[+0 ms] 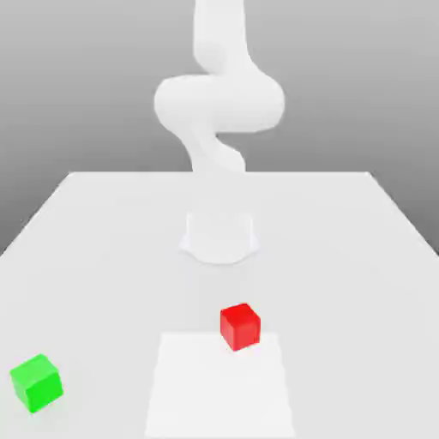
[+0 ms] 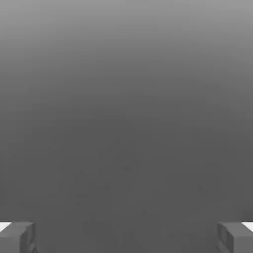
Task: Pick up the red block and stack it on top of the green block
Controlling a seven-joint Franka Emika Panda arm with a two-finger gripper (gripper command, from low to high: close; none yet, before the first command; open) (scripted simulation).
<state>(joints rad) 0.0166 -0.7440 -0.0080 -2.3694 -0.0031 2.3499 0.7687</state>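
Note:
The red block (image 1: 239, 326) rests on the white table (image 1: 103, 240), near the front and a little to the exterior view's right of centre, at the back edge of a brighter white patch. The green block (image 1: 37, 382) sits on the table far off at the front, on the exterior view's left. They are well apart. In the hand view my gripper (image 2: 126, 237) is open: two grey fingertips (image 2: 20, 237) stand far apart at the picture's edges, with nothing between them and only grey background beyond.
The white arm (image 1: 219, 103) rises from its round base (image 1: 219, 236) at the middle of the table and bends upward out of the exterior view. A brighter white rectangle (image 1: 219, 386) lies on the table at the front centre.

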